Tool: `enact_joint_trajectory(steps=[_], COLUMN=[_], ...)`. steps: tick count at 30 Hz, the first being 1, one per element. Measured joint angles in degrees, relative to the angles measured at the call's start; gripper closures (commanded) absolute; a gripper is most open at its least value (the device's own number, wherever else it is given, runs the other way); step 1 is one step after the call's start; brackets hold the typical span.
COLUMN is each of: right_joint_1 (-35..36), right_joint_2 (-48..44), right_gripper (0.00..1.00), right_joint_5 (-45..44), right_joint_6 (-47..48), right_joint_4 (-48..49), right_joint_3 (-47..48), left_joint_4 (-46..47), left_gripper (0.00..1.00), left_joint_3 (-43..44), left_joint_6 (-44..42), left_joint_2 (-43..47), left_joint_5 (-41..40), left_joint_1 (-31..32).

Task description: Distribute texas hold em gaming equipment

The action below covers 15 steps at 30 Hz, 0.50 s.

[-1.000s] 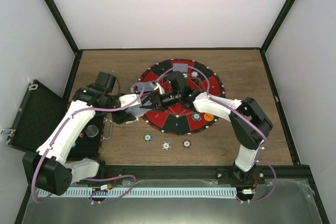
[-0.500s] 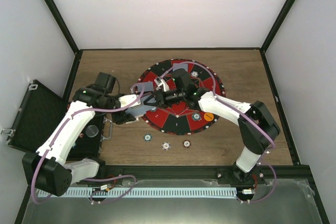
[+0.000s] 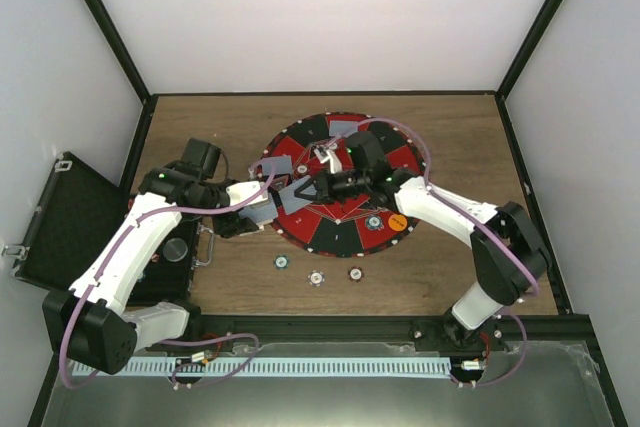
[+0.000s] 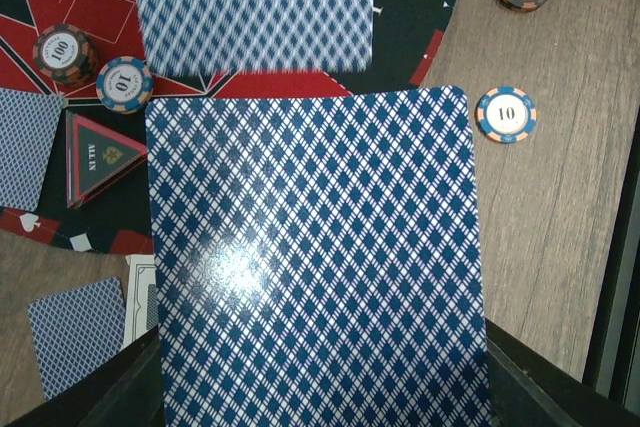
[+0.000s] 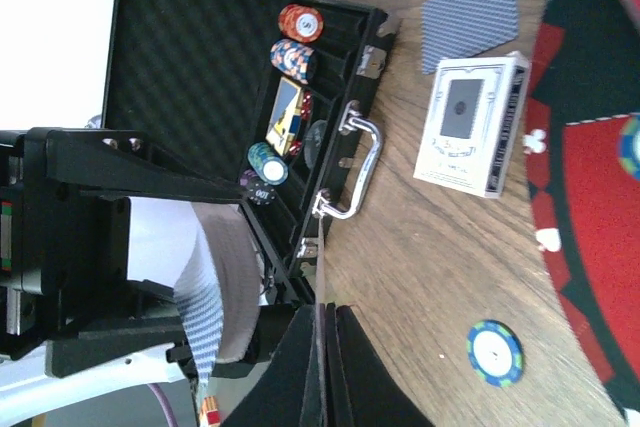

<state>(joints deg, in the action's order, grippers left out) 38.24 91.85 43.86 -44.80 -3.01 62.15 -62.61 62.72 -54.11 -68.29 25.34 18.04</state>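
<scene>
In the left hand (image 3: 258, 209), blue-lattice-backed cards (image 4: 315, 267)

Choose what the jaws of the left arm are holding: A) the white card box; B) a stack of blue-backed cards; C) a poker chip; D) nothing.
B: in the left wrist view the stack of cards sits between the left jaws with its patterned back up, and the right wrist view shows its thick edge gripped there. The card box lies apart, untouched.
</scene>
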Motion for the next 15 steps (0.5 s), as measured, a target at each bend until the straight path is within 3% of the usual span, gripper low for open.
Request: enact_joint_trajectory(steps=[10, 15], right_joint_1=[-12.7, -14.4], right_joint_2=[-5.6, -4.9], right_gripper=[0.99, 0.99], right_joint_5=[-0.7, -3.4], right_joint_6=[3.6, 6.8], right_joint_4=[-2.7, -5.9], right_joint_3=[-12.5, -14.0], left_joint_4=[0.1, 0.1], left_gripper=[0.96, 0.96], left_joint_3=[0.0, 0.0], left_joint_6=[-0.2, -0.2], left_joint_2=[0.0, 0.0], left_joint_5=[-0.7, -0.7], left_joint_1=[0.0, 0.0])
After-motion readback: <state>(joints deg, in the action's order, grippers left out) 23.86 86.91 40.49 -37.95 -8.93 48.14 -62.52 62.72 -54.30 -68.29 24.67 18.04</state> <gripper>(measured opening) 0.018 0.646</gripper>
